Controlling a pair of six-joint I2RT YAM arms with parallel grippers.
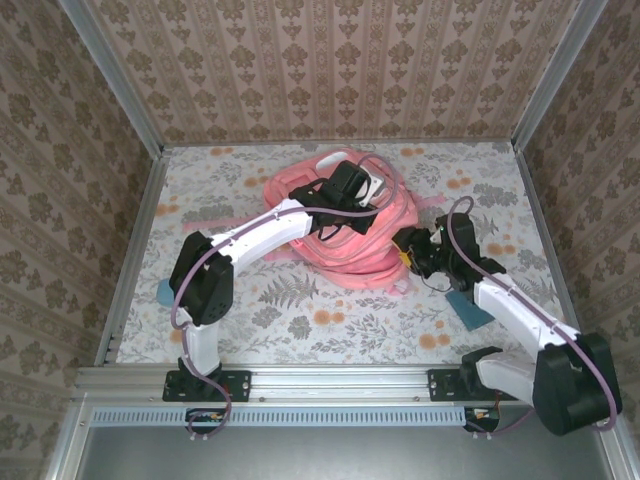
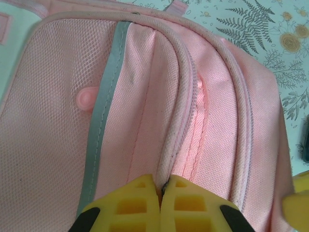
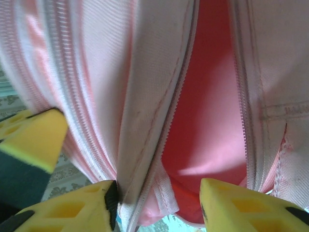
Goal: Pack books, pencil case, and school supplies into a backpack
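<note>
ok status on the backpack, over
left pincer shut on backpack seam. right pincer open, straddling the unzipped edge. flat teal piece on the table, not packed.

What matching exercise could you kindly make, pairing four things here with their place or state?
1 left gripper
2 right gripper
3 backpack
4 teal flat piece

A on the table by the right arm
B pinched shut on a pink seam
C lying mid-table, zip open
D fingers apart at the zip opening

Pairs: 1-B, 2-D, 3-C, 4-A
</note>
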